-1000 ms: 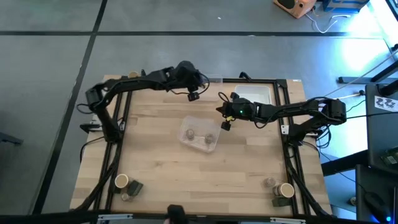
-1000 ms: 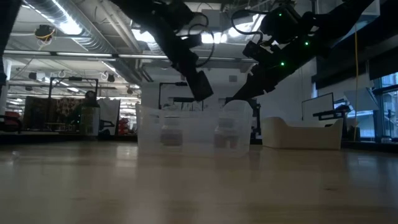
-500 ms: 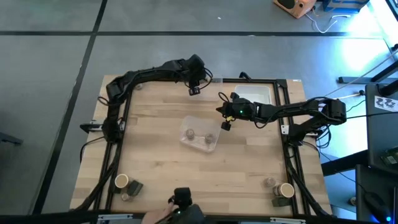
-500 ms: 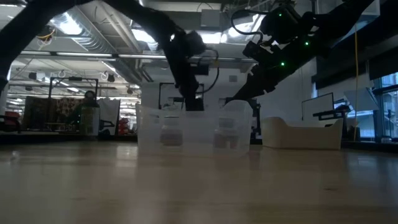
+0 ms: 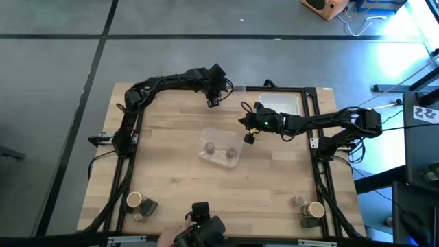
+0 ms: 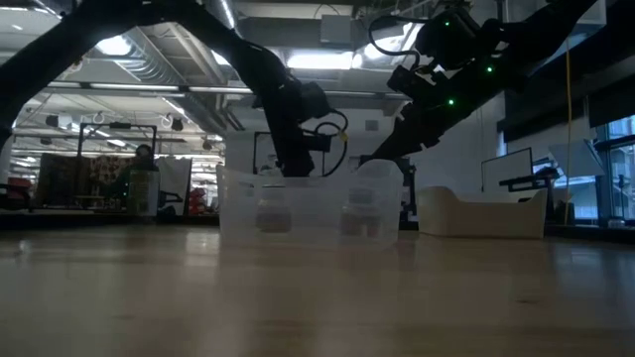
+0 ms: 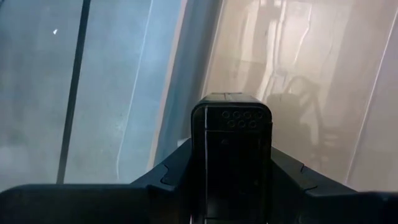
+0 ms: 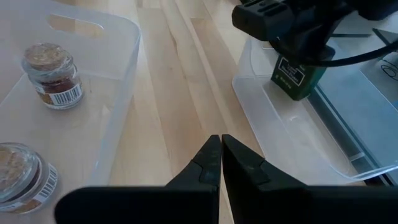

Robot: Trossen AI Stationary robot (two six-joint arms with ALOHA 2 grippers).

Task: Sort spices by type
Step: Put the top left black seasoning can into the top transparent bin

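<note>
My left gripper (image 5: 213, 102) is at the table's far edge, shut on a dark boxy spice container (image 8: 297, 78) that hangs over a second clear bin (image 8: 273, 118). My right gripper (image 5: 248, 137) is shut and empty, above the table just right of the middle clear bin (image 5: 206, 134). That bin holds two small cork-topped jars (image 8: 55, 74) (image 8: 17, 171), standing on their bases. A tan-topped jar (image 5: 134, 200), a dark box (image 5: 149, 206) and a small jar (image 5: 139, 217) stand at the near left corner. A like group (image 5: 308, 211) stands at the near right corner. My left gripper pinches the dark box near its top end (image 8: 287, 55) between its two fingers, coming from above and pointing down. The box's top with its small holes (image 7: 238, 114) faces the wrist. The box hangs below the fingers, slightly tilted, clear of the bin's floor.
A white rectangular tray (image 5: 282, 105) lies at the far right, beside the far bin. A person's hand with a dark object (image 5: 199, 230) shows at the table's near edge. Bare wood lies between the middle bin and the near corners.
My left gripper has gone downward with the dark box. A person's hand has come in at the near edge.
</note>
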